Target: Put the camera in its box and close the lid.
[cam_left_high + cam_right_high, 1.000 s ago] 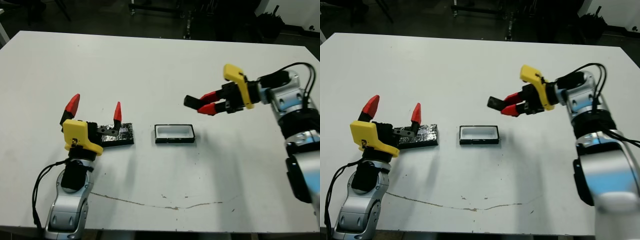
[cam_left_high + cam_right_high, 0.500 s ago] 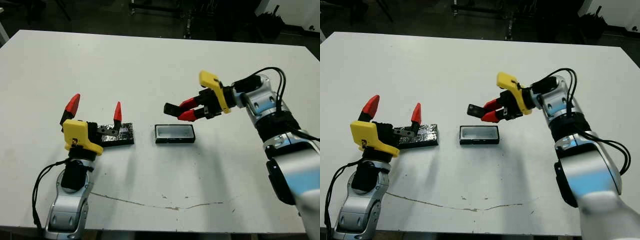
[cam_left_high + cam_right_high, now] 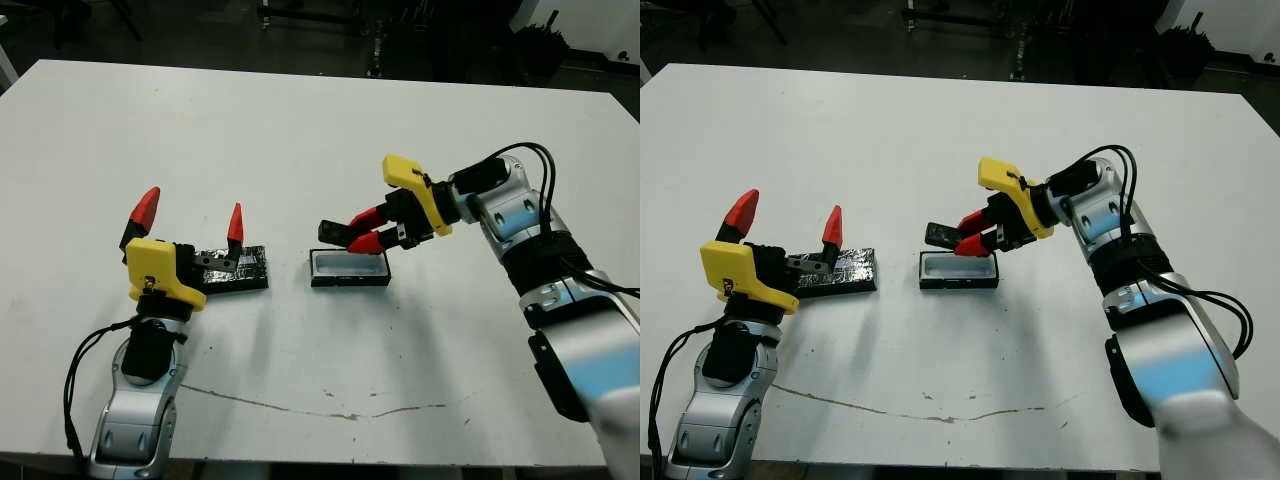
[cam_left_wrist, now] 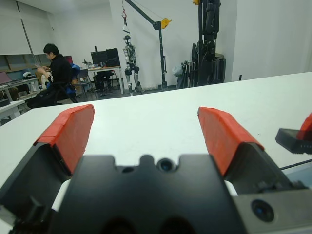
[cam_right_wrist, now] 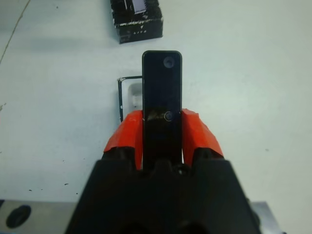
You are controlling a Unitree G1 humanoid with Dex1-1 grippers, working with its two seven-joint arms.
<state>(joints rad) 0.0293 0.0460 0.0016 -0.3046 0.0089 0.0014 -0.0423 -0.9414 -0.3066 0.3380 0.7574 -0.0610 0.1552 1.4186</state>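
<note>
Right arm reaching inward across the white table, forearm angled down, its right gripper clamped on the camera, which juts out beyond the red fingertips; the camera's free end hangs just above the left end of the box's far edge, not yet in the hollow; compared with one second ago, this gripper has travelled from well out to the side of the box to directly over it and has dropped lower; left arm unchanged, forearm upright at the table's near edge, left gripper spread wide and holding nothing, with the lid lying flat on the table below it and to the right; camera: slim flat black bar with rounded end and a small round mark near its tip; box: shallow black tray, white lining exposed, open; lid: glossy black panel with pale glints.
</note>
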